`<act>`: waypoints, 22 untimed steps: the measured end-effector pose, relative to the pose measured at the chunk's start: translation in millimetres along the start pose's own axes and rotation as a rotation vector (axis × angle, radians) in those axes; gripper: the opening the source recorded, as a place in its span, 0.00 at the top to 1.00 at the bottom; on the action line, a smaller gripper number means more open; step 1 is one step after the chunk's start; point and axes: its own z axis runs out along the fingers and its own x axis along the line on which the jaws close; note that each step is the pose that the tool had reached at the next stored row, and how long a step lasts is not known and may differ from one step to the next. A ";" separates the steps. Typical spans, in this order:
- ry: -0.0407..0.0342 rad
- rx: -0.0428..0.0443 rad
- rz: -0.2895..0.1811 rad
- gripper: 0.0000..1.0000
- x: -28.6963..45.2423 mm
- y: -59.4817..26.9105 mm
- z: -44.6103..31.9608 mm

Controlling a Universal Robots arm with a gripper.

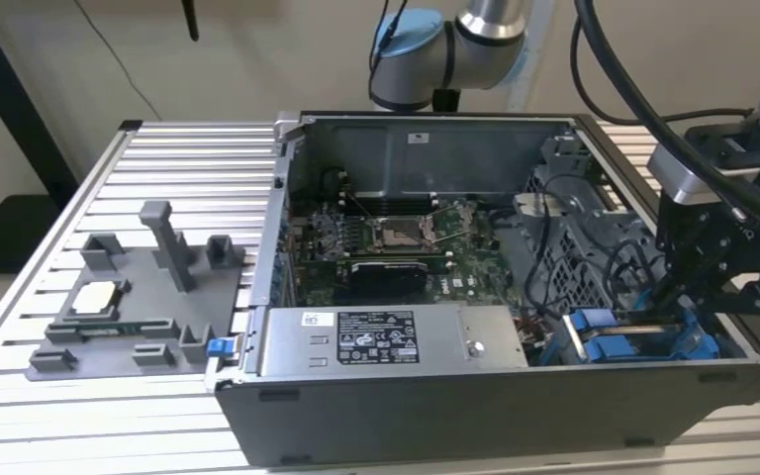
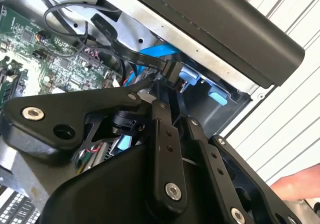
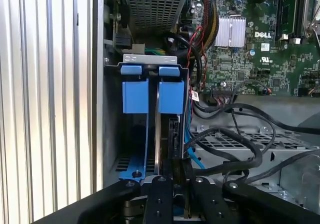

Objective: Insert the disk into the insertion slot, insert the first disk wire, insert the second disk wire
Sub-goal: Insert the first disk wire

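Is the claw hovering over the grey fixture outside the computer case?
No, the claw is down inside the computer case, at the blue-fitted insertion slot.

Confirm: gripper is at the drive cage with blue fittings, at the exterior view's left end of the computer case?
Wrong side. The gripper is at the drive cage with blue fittings, at the exterior view's right end of the computer case, as the exterior view shows.
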 end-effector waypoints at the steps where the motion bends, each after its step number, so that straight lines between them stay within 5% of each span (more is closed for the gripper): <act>1: -0.0002 0.0012 0.000 1.00 0.0 0.1 0.2; 5: 0.0003 0.0109 -0.001 1.00 0.1 0.6 0.5; 14: 0.0001 0.0168 -0.001 1.00 0.1 6.3 2.1; 22: -0.0009 0.0276 -0.002 1.00 0.5 8.9 11.1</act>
